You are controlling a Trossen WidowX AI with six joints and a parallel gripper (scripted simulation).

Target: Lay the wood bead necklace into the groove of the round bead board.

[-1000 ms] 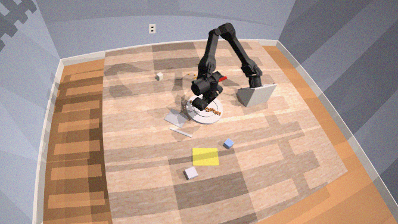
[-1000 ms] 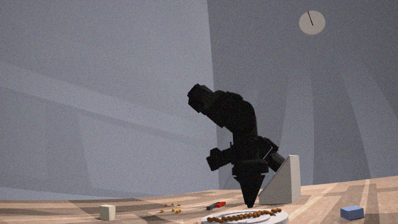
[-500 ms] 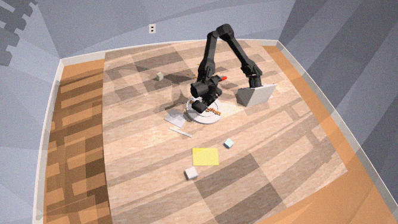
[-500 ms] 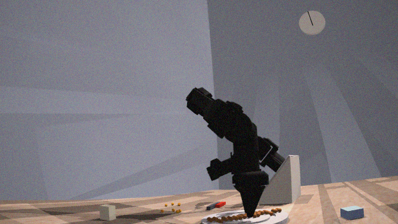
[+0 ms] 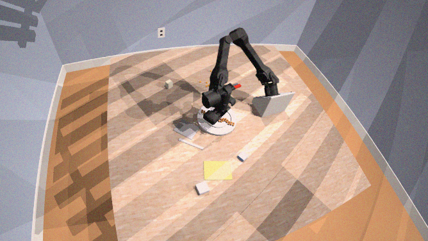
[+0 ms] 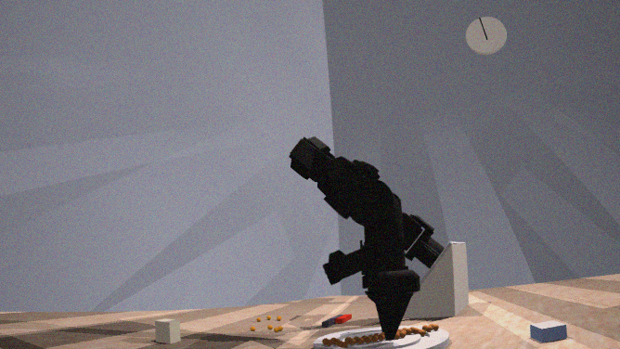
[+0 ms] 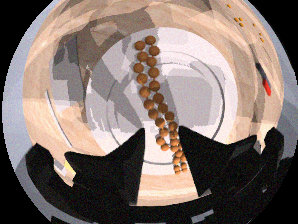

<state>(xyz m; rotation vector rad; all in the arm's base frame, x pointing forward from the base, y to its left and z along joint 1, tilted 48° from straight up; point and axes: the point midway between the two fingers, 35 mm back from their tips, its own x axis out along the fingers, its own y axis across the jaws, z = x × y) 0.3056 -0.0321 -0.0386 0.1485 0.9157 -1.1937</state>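
Observation:
The round white bead board lies on the floor in front of the arm. The wood bead necklace lies across the board as a doubled brown strand, not in the ring groove. My gripper points down onto the board. Its fingers stand partly closed on either side of the strand's near end. In the wrist view a small gap shows beside the beads.
The arm's white wedge base stands behind the board. Nearby lie a red and black tool, loose orange beads, a beige cube, a grey slab, a white stick, a blue block and a yellow sheet.

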